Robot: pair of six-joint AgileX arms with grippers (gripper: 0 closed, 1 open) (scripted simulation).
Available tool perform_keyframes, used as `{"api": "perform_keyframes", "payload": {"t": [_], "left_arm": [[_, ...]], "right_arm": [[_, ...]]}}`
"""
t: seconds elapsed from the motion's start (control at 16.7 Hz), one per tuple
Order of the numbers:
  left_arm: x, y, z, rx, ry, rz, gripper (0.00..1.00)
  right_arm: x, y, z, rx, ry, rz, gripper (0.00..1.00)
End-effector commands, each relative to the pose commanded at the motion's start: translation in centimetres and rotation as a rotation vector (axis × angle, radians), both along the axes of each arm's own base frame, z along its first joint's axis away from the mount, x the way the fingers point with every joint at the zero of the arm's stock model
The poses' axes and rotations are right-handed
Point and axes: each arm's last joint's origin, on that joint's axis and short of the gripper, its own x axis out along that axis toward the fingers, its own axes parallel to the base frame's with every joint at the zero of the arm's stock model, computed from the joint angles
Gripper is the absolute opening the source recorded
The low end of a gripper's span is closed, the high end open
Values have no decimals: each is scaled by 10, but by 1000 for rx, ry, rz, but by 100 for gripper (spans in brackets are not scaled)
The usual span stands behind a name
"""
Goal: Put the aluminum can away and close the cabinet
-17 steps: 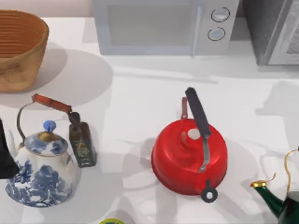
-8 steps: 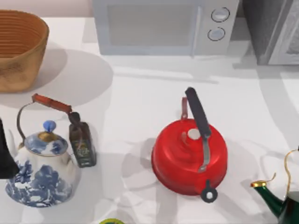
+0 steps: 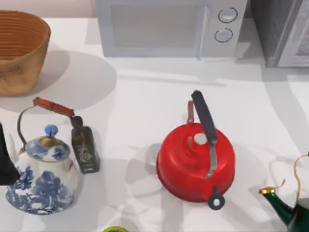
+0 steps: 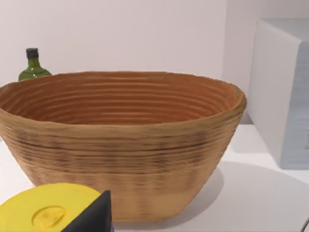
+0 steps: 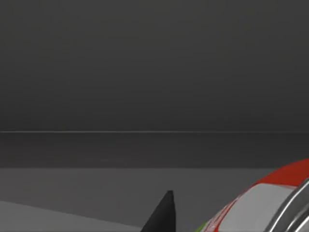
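1. Your right tool [image 5: 166,212] sat inside the dark cabinet, aluminum can [image 5: 260,205] just beside its fingertip; grip state unclear.
2. Risk: the can could tip if you released it off-level.

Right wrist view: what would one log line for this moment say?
view: dark | aluminum can: close to the camera, red-and-white label, silver rim | dark right finger tip beside it | grip: cannot tell
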Motion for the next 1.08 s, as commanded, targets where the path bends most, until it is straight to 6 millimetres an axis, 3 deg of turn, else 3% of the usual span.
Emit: {"api": "perform_keyframes", "payload": {"t": [0.3,0.84,1.08], "left_arm": [[0,0,0,0,0,0,100],[0,0,0,0,0,0,100],[0,0,0,0,0,0,100]], "right_arm": [[8,-1,2,-1,7,-5,0],[98,0,35,-8,-15,-18,0],[132,-2,30,-1,-18,-9,0]]}}
